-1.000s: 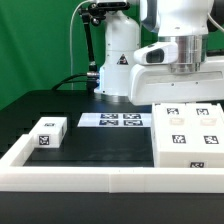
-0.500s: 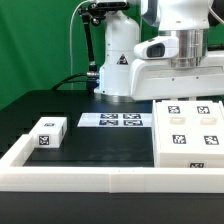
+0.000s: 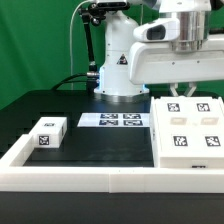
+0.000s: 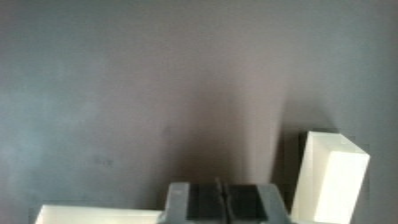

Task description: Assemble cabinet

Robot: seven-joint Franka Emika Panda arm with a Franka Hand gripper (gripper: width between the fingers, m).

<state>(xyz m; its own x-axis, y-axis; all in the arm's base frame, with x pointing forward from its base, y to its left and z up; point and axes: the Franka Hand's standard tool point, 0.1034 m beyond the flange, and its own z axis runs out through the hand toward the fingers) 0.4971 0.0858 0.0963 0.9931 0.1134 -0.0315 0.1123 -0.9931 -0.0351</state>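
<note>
A large white cabinet part (image 3: 190, 132) with several marker tags lies on the black table at the exterior view's right. A small white box part (image 3: 47, 133) with two tags lies at the left. My gripper (image 3: 186, 88) is behind the far edge of the large part and pushes it up. In the wrist view my gripper (image 4: 219, 202) has its pads pressed together with nothing between them. A white part (image 4: 329, 172) stands beside it, and another white edge (image 4: 98, 214) shows low in that picture.
The marker board (image 3: 112, 120) lies flat at the back middle of the table. A white raised rim (image 3: 80, 178) runs along the front and left of the work area. The robot base (image 3: 120, 60) stands behind the marker board.
The arm has risen: my gripper has lifted the far edge of the large white part. The small part has not moved.
</note>
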